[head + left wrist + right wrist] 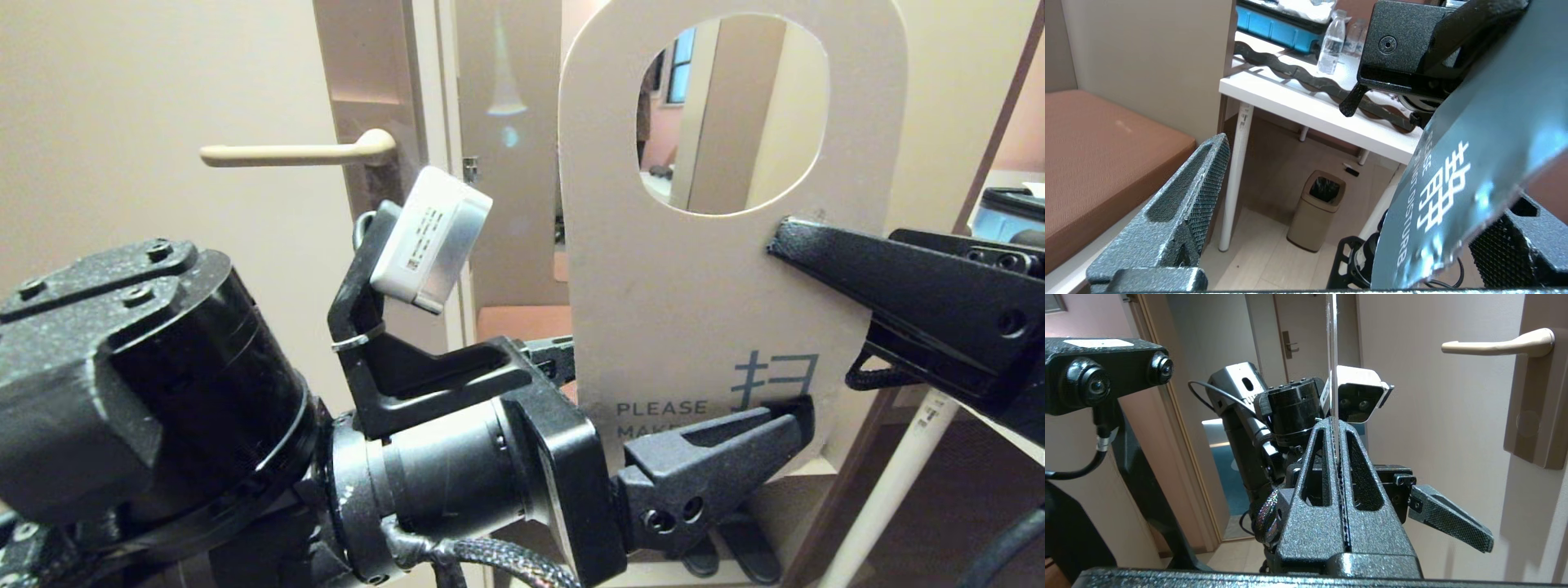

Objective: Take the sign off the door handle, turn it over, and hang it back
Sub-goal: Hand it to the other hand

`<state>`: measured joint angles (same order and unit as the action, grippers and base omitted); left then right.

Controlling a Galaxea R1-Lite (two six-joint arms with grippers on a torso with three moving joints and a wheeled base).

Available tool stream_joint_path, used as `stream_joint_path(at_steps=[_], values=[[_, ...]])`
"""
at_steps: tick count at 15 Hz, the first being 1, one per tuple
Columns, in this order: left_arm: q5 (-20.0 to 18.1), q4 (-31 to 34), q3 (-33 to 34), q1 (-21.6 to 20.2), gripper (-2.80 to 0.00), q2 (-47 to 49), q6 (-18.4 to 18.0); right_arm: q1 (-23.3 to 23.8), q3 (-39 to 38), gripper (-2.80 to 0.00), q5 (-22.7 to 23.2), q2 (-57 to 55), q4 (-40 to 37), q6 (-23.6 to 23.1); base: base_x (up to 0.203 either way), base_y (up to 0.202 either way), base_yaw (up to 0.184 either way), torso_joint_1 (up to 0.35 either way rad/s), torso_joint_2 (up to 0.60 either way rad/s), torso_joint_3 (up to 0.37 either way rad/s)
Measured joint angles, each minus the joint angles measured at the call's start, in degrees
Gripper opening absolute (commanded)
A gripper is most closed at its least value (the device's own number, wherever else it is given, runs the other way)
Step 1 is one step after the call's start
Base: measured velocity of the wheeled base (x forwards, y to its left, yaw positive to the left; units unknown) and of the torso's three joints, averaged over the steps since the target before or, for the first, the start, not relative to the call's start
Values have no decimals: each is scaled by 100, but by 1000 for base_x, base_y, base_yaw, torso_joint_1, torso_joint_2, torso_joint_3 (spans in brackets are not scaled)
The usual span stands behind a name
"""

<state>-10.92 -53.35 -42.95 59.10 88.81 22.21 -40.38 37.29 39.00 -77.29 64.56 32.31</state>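
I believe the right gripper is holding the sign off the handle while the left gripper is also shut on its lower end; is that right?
Not quite. The left gripper is open: in the left wrist view its fingers stand wide apart on either side of the sign's lower end. The rest holds: the right gripper is shut on the sign, away from the handle.
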Motion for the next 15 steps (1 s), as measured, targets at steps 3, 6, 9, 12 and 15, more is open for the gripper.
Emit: stream_joint_path(at_steps=[3, 6, 9, 12, 15], values=[[8, -24, 67, 11, -280, -9, -10, 0, -4, -280, 5, 17, -1, 1, 0, 0, 0, 0, 0, 0], [-5, -14, 72, 25, -280, -11, 7, 0, -18, -280, -2, 22, 1, 1, 0, 0, 0, 0, 0, 0], [-10, -17, 53, 61, -280, -17, 10, -2, -95, -280, 1, 30, 1, 0, 0, 0, 0, 0, 0, 0], [-23, 4, 46, 131, -280, -17, 10, -1, -196, -280, -5, 39, 23, -1, 0, 0, 0, 0, 0, 0], [-7, 9, 39, 157, -280, -17, 13, 5, -371, -280, -13, 50, 35, -4, 0, 0, 0, 0, 0, 0]])
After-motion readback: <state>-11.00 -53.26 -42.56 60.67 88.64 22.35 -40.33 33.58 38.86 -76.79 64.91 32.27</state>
